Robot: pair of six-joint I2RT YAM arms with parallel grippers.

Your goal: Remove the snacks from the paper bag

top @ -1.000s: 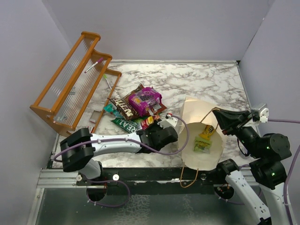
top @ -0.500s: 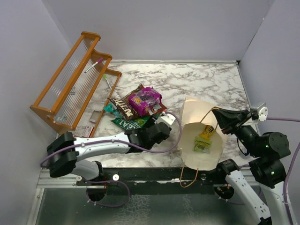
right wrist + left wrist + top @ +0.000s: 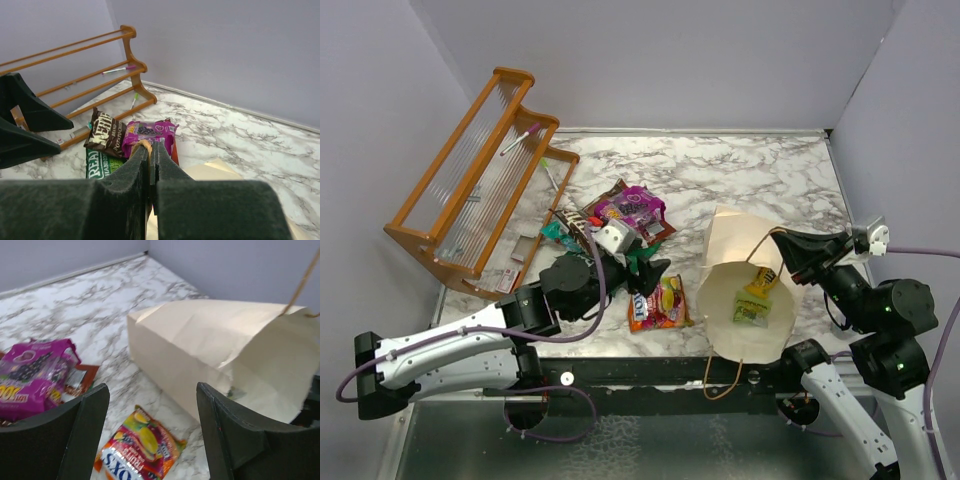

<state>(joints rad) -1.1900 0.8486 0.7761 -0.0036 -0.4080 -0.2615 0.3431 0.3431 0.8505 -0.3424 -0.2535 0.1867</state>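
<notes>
The paper bag (image 3: 745, 330) lies tilted on the marble with its mouth facing the arms. Two small yellow snacks (image 3: 758, 288) lie inside it. My right gripper (image 3: 786, 244) is shut on the bag's brown cord handle (image 3: 144, 146) and holds the mouth up. A red-orange snack packet (image 3: 658, 304) lies flat on the table left of the bag. My left gripper (image 3: 152, 390) hangs open high above that packet (image 3: 140, 449), with nothing between its fingers. Behind it lies a pile of snacks: a magenta one (image 3: 632, 208), a brown one (image 3: 104, 132) and a green one (image 3: 101, 164).
An orange wooden rack (image 3: 470, 170) stands at the back left, with a pink pen (image 3: 520, 138) on it. Small items lie at the rack's foot. Grey walls close in the table on the left, back and right.
My left gripper opened and let go of the red-orange packet, which now lies on the table. The left arm moved up. The right gripper and the bag stayed put.
</notes>
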